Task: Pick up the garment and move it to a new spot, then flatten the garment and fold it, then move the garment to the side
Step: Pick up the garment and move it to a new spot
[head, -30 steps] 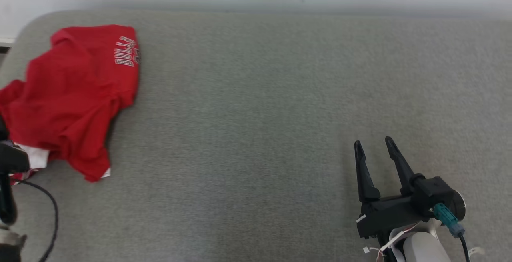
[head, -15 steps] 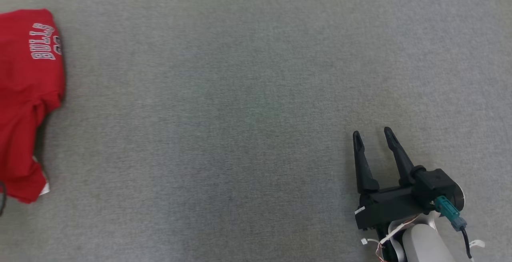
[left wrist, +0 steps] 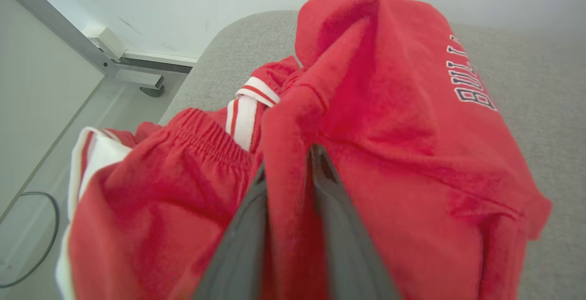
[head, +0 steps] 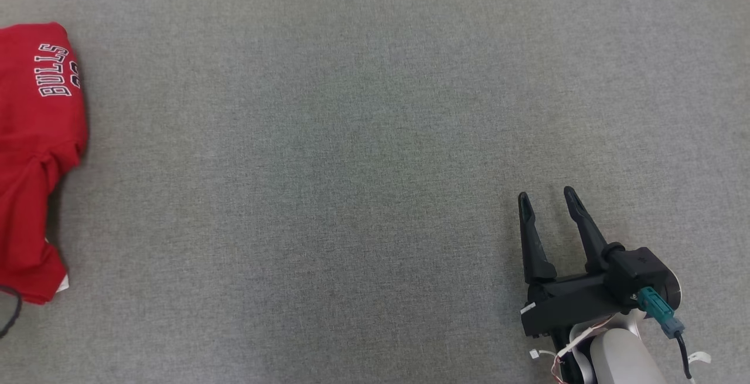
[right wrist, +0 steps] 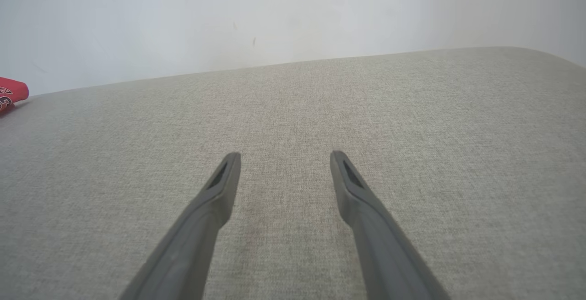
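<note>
**A:** Where is the garment?

**B:** The red garment point(head: 35, 155) lies bunched on the grey padded surface point(head: 351, 167), at nine o'clock in the head view and cut off by that edge. Its white "BULLS" lettering point(head: 54, 72) sits toward ten o'clock. In the right wrist view only a red corner point(right wrist: 11, 94) shows, between nine and ten o'clock.

**A:** Is anything holding it?

**B:** Yes. In the left wrist view the left gripper point(left wrist: 288, 160) has its two fingers drawn narrow, with an upright fold of the red cloth point(left wrist: 389, 121) pinched between them and touching both. A gathered waistband and white striped trim point(left wrist: 247, 117) lie at about ten o'clock from the fingertips.

**A:** And the other one?

**B:** The right gripper point(head: 548, 199) is at four o'clock in the head view, well apart from the garment. Its fingers are spread wide with nothing between them, pointing toward twelve over bare grey fabric. The right wrist view shows the same gap point(right wrist: 284, 158).

**A:** What else is around?

**B:** There is a pale wall point(right wrist: 274, 16) behind the surface. At nine to ten o'clock in the left wrist view there is a metal frame bar point(left wrist: 68, 34), and a dark cable point(left wrist: 41, 245) lies on the floor at eight o'clock.
</note>
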